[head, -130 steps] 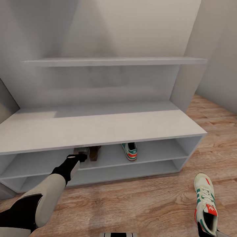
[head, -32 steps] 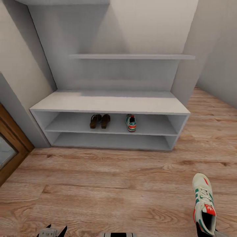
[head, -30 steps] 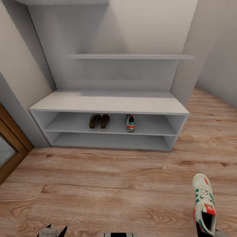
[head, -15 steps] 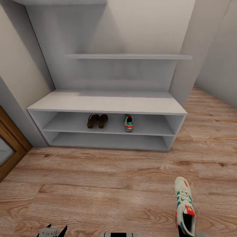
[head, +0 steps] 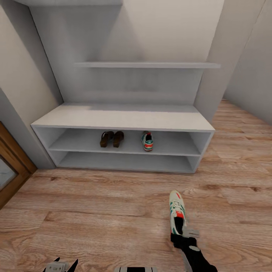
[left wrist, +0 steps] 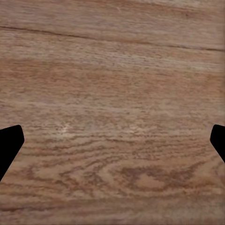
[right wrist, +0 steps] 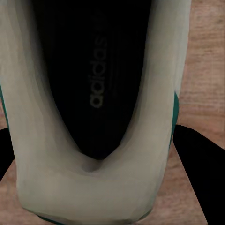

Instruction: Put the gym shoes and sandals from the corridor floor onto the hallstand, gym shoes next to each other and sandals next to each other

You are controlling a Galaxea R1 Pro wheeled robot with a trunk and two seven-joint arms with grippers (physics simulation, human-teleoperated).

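- Right gripper (head: 180, 231) is clamped on the heel of a gym shoe (head: 176, 211), low in the head view, right of centre; black wrist and arm run down to the frame edge.
- Held shoe points toe-first toward the hallstand (head: 124, 119), sole down, over the corridor floor (head: 105, 211); whether it touches the planks cannot be told.
- Right wrist view: the shoe's heel (right wrist: 93, 187) sits between the two dark fingers (right wrist: 199, 159), dark insole with lettering, wood floor on either side.
- Left gripper (head: 60, 266) just peeks in at the bottom edge of the head view, left of centre, well apart from the held shoe.
- Left wrist view: finger tips (left wrist: 9, 140) stand wide apart with nothing but floor planks between them.
- Second gym shoe (head: 147, 141) stands on the hallstand's upper shelf row, heel outward.
- Two sandals (head: 112, 138) lie side by side on the same shelf, left of that shoe with a gap between.
- Lower shelf row and bench top bare; one wall shelf (head: 147, 65) above.
- Wooden door frame (head: 11, 166) at far left.
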